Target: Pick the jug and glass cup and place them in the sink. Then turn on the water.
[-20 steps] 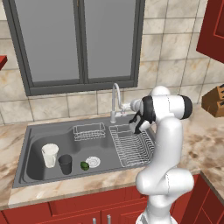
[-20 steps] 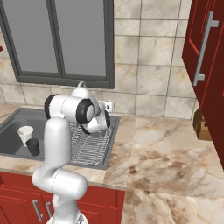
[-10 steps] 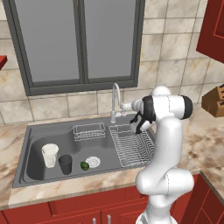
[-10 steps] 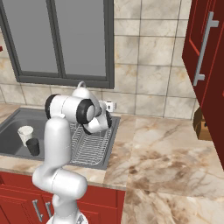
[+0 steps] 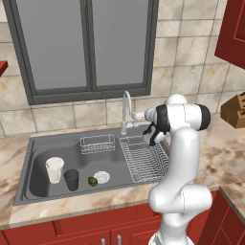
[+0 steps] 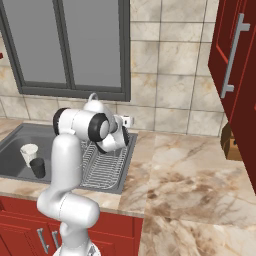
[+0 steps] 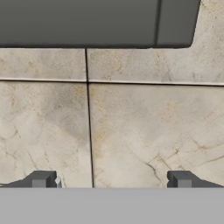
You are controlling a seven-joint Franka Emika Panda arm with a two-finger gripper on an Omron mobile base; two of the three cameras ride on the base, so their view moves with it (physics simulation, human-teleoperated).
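Kitchen walls are covered in pale tiles, with a grey window above a marble bench (image 5: 76, 208) and red cupboards below. Set into the bench is the sink (image 5: 28, 165). The jug (image 5: 54, 170) and the glass cup (image 5: 72, 179) stand side by side in the left basin, near its front left corner, so close they may be touching. Both are already where they belong, so the water is the job left to do.

The claw (image 7: 112, 180) is spread wide and holds nothing. It sits up by the tap (image 5: 126, 109), at the back edge of the sink.

The tap looks hard, shiny and slippery. I think its handle needs a steady push near its tip. I cannot make out the handle clearly.

From the left side you can see a green thing (image 5: 92, 181) and the drain (image 5: 101, 177) beside the cup. From the right side the arm hides that spot. The camera on the hand looks at the wall tiles (image 7: 144, 131) and the bottom of the window frame (image 7: 87, 26), with the two fingertips (image 7: 43, 179) far apart.
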